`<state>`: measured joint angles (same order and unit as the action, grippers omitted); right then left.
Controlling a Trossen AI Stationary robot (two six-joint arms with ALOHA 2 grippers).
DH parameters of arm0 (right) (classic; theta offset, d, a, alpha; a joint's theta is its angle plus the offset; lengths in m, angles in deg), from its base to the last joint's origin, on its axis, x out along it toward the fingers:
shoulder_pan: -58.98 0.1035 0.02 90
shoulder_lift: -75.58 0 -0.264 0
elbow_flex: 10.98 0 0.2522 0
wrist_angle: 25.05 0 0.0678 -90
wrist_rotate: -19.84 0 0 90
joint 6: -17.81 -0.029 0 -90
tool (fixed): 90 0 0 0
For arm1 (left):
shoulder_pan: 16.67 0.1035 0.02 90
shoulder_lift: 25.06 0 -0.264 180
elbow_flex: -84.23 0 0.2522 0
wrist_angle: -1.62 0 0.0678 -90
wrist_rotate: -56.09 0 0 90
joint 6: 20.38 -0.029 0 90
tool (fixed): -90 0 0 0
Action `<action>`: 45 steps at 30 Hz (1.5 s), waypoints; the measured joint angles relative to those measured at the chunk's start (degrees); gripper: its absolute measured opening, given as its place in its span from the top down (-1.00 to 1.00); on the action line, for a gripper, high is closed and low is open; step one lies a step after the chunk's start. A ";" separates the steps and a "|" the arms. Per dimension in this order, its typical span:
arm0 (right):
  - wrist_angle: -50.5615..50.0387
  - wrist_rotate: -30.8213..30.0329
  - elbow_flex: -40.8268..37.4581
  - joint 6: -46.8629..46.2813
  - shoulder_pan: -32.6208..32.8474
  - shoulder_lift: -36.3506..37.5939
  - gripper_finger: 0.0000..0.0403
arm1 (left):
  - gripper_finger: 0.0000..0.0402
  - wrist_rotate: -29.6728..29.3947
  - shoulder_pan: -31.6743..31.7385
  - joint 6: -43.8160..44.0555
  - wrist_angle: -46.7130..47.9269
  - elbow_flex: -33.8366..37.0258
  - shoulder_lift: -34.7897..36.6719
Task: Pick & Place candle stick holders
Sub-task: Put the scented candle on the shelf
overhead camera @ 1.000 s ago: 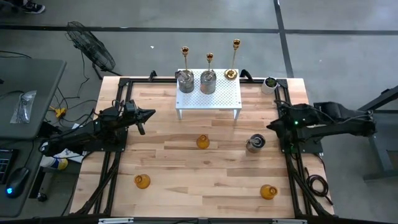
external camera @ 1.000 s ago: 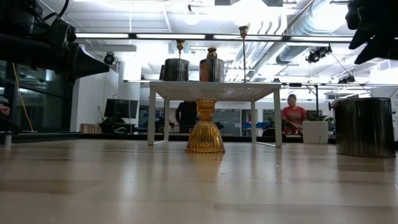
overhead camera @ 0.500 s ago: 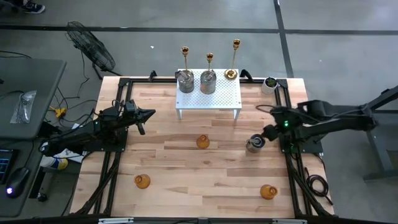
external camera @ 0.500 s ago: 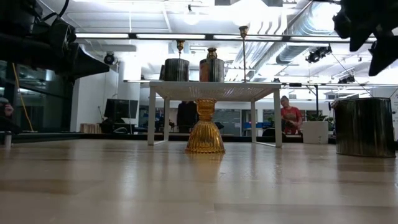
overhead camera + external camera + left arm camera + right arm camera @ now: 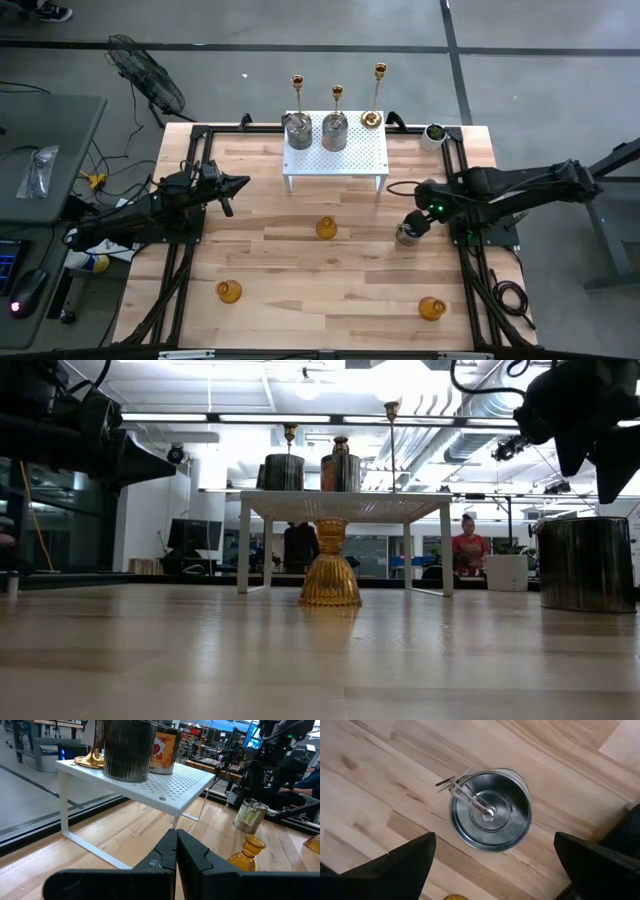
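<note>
Right gripper wide open directly above the silver candle holder standing on the table

silver holder cut off at low view's edge — right side.

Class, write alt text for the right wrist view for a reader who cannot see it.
The right gripper, fingers wide apart, hovers directly above a squat silver holder standing on the wooden table. The camera looks straight down into the holder's round open top.
</note>
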<state>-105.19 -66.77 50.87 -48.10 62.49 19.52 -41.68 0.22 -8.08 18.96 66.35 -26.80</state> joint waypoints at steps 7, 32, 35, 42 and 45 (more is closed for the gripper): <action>1.92 -0.07 0.00 0.11 0.02 -4.52 -0.99 | 1.00 0.00 0.00 0.00 0.00 0.00 0.00; 5.33 -2.89 -1.96 -3.50 2.39 -10.11 -0.99 | 1.00 0.00 -0.01 -0.01 0.00 -0.02 -0.02; 6.27 -3.09 -2.68 -4.89 2.67 -10.11 -0.99 | 1.00 0.00 -0.02 -0.01 0.00 -0.02 0.00; 8.71 -3.14 -4.39 -4.76 2.62 -11.84 -0.99 | 1.00 0.00 -0.02 0.01 0.00 -0.02 -0.02; 10.98 -2.29 -5.09 -4.00 2.62 -13.07 -0.99 | 1.00 0.00 0.00 -0.01 0.00 -0.02 -0.02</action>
<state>-94.21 -69.06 45.78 -52.10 65.11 6.44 -41.68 0.21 -8.08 18.96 66.33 -26.82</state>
